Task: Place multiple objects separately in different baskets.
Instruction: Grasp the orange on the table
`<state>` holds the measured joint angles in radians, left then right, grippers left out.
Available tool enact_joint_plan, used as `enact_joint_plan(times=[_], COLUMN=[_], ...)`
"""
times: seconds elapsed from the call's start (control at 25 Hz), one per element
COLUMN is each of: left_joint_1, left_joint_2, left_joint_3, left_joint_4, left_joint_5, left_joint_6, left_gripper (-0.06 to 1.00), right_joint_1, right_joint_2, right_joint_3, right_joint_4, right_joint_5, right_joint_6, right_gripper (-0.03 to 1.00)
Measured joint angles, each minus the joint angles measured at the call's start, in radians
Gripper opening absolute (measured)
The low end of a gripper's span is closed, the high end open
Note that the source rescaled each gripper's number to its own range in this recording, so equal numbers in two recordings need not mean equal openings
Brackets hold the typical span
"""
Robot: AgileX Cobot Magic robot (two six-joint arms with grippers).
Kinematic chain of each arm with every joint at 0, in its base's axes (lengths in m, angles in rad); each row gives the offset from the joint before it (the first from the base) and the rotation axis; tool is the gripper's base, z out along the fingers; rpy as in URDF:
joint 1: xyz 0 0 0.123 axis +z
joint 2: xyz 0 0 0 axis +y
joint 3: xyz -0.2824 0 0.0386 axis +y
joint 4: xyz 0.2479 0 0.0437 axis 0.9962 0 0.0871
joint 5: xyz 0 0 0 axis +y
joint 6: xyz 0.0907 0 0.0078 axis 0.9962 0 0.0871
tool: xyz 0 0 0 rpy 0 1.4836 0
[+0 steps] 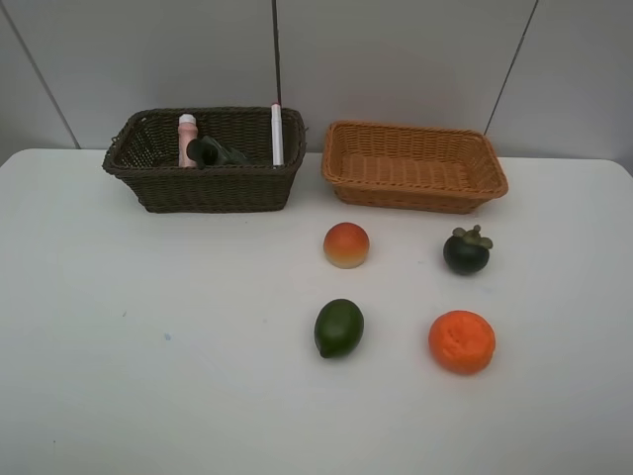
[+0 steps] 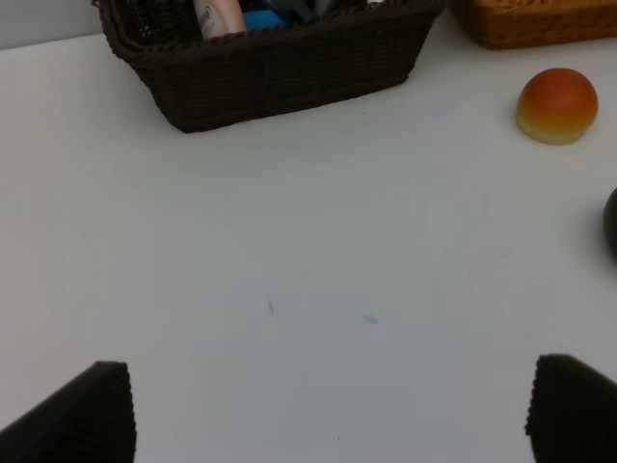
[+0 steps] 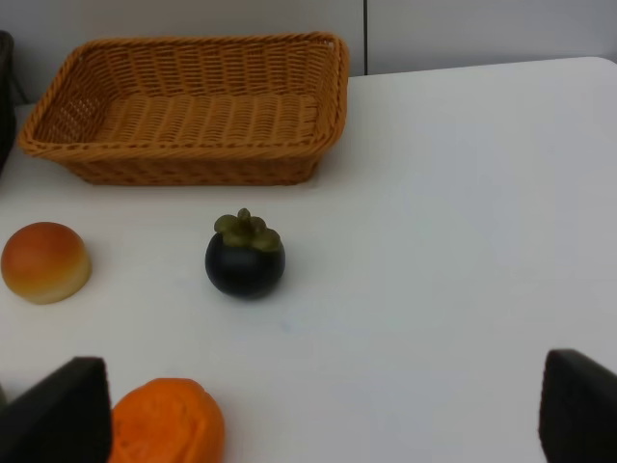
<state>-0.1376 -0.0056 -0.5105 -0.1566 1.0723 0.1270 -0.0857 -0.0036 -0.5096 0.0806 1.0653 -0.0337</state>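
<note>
A dark brown basket (image 1: pixel 158 188) at the back left holds a pink white-capped bottle (image 1: pixel 187 140), a dark green pump bottle (image 1: pixel 211 150) and a white pink-tipped marker (image 1: pixel 277 134). To its right stands an empty light orange-tan basket (image 1: pixel 415 193). On the table lie a red-yellow fruit (image 1: pixel 346 244), a dark mangosteen (image 1: pixel 466 250), a green fruit (image 1: pixel 338 328) and an orange (image 1: pixel 462 341). Neither arm shows in the high view. My left gripper (image 2: pixel 328 415) is open over bare table. My right gripper (image 3: pixel 328 415) is open near the orange (image 3: pixel 166 422), short of the mangosteen (image 3: pixel 245 256).
The white table (image 1: pixel 148 346) ends at a light panelled wall behind the baskets. Something blue (image 2: pixel 262 18) shows inside the dark basket (image 2: pixel 289 72) in the left wrist view.
</note>
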Motion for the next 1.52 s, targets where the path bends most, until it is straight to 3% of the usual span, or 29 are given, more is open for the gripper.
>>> enact_joint_plan(times=[0.2, 0.36, 0.56, 0.88, 1.04, 1.28, 1.52], left_joint_1=[0.002, 0.002, 0.002, 0.045, 0.046, 0.046, 0.046], left_joint_2=[0.0, 0.0, 0.0, 0.0, 0.0, 0.0, 0.0], left_joint_3=[0.0, 0.0, 0.0, 0.0, 0.0, 0.0, 0.0], left_joint_4=[0.0, 0.0, 0.0, 0.0, 0.0, 0.0, 0.0], left_joint_5=[0.0, 0.0, 0.0, 0.0, 0.0, 0.0, 0.0], left_joint_6=[0.0, 0.0, 0.0, 0.0, 0.0, 0.0, 0.0], left_gripper=[1.0, 1.0, 1.0, 1.0, 1.0, 1.0, 1.0], right_joint_1=[0.0, 0.0, 0.0, 0.014, 0.12, 0.35, 0.488], right_joint_2=[0.022, 0.187, 0.545, 1.095, 1.241, 1.388, 1.532], right_joint_3=[0.0, -0.013, -0.122, -0.302, -0.305, -0.306, -0.306], right_joint_4=[0.0, -0.019, -0.026, 0.009, 0.024, 0.035, 0.033], right_joint_5=[0.0, -0.007, -0.011, 0.058, 0.05, -0.049, -0.145], right_joint_6=[0.001, 0.034, 0.046, 0.058, 0.058, 0.059, 0.061], right_gripper=[0.94, 0.94, 0.94, 0.94, 0.94, 0.94, 0.94])
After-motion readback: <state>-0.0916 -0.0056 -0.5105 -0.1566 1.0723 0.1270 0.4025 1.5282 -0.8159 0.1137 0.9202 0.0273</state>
